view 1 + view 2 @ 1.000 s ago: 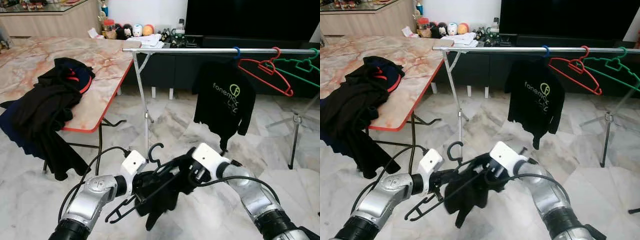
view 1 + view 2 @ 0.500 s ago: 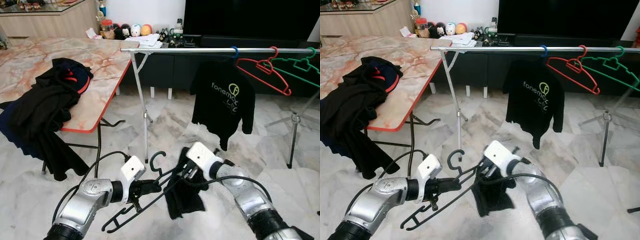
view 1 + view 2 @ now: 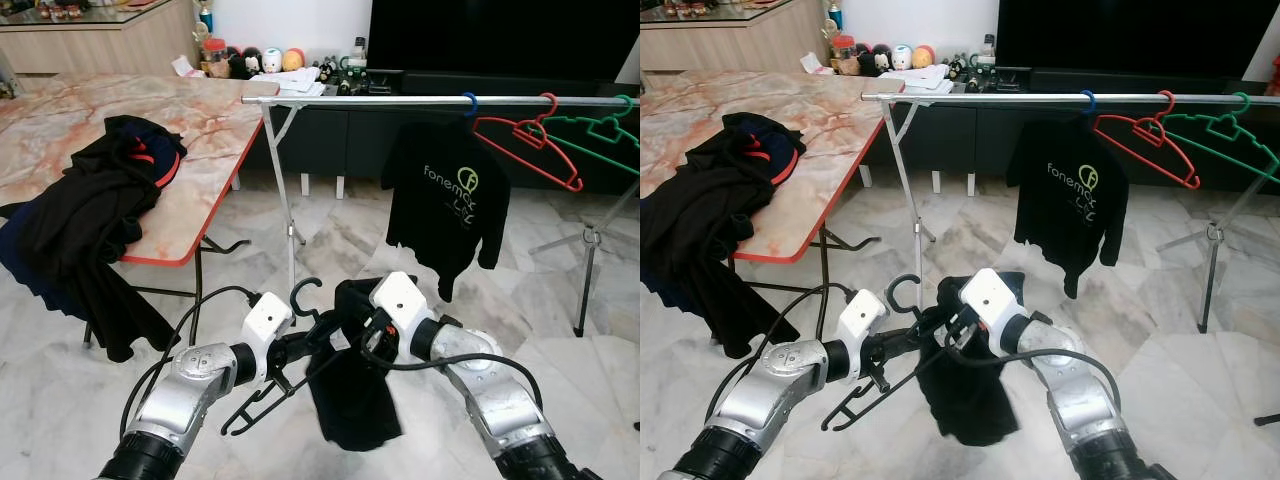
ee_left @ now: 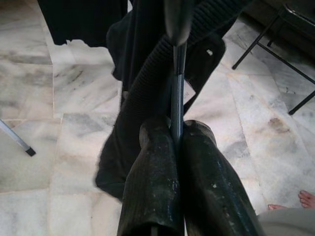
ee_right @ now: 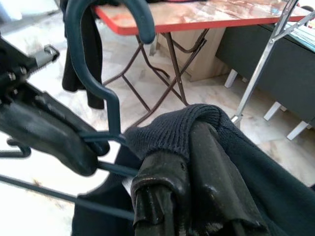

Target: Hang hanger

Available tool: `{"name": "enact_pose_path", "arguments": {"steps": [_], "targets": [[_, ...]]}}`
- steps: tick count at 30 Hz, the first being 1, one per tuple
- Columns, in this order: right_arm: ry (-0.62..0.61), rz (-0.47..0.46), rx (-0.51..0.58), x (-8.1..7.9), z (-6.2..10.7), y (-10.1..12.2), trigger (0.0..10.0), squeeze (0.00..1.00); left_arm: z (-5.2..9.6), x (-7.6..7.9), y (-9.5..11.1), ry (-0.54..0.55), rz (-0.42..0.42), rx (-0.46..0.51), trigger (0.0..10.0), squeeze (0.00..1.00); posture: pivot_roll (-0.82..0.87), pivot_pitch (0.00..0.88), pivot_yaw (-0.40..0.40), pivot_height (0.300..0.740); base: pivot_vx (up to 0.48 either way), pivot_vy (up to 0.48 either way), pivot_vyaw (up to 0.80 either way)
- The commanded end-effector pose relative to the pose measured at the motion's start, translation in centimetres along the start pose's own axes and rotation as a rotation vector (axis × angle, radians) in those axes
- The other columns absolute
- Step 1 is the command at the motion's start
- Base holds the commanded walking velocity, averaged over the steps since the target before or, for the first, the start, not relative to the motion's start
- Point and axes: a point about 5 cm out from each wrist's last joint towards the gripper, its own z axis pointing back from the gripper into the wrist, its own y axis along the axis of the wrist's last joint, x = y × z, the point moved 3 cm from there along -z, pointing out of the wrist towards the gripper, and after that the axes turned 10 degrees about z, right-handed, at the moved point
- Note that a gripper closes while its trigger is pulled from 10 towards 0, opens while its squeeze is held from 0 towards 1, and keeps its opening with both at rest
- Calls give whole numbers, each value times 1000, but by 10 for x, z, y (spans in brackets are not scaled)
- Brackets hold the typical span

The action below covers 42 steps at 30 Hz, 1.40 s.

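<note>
Nearest, the left hand (image 3: pixel 300 349) is clamping the dark plastic hanger (image 3: pixel 296 338) while the right hand (image 3: pixel 358 325) is pinching the black knitted garment (image 3: pixel 352 395) onto it. Next, probably lifting toward the far silver metal rail (image 3: pixel 440 100).

Even, bright indoor light with soft shadows; both eye views sharp, while close objects in the wrist views blur.

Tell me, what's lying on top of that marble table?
A heap of dark clothes covers the marble table's near edge, part hanging over. Whatever lies beneath the heap is hidden.
</note>
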Motion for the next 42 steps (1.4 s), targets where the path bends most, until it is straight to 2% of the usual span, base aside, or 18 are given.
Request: {"name": "enact_pose_path", "arguments": {"steps": [1,3,4,5,9,14,19,24,31,36,38,42], "targets": [[20,131,-38,-4,-7,1,10000,0,-3,2,-3,-16,7,-19,10000,0,34,85,35,740,0,0,0],[-14,233,-176,5,-3,-20,10000,0,-1,7,-6,-53,8,-31,10000,0,33,84,35,740,0,0,0],[-31,230,-191,9,-1,-23,10000,0,0,8,-8,-60,12,-44,10000,0,36,84,34,740,0,0,0],[-36,220,-188,10,0,-22,10000,0,0,8,-9,-62,14,-50,10000,0,36,84,34,740,0,0,0],[-134,121,-63,28,-1,3,10000,0,4,6,-13,-62,10,-66,10000,0,35,84,35,740,0,0,0],[-259,158,-175,49,0,-12,10000,0,7,9,-19,-96,-4,-118,10000,0,43,84,35,740,0,0,0],[-305,115,-119,55,0,-2,10000,0,8,9,-23,-103,-12,-150,10000,0,41,84,35,740,0,0,0],[-306,76,-68,56,-2,6,10000,0,8,10,-23,-108,-7,-149,10000,0,38,83,36,740,0,0,0],[-197,-5,83,42,-5,34,10000,0,6,8,-20,-87,-11,-138,10000,0,36,84,36,740,0,0,0],[-162,2,88,36,-6,34,10000,0,4,3,-13,-52,-19,-101,10000,0,36,84,35,740,0,0,0],[-130,0,69,29,-5,29,10000,0,2,-7,-3,20,-28,-47,10000,0,36,84,35,740,0,0,0],[-85,3,83,23,-3,32,10000,0,0,-15,7,88,-26,5,10000,0,36,85,35,740,0,0,0]]}}
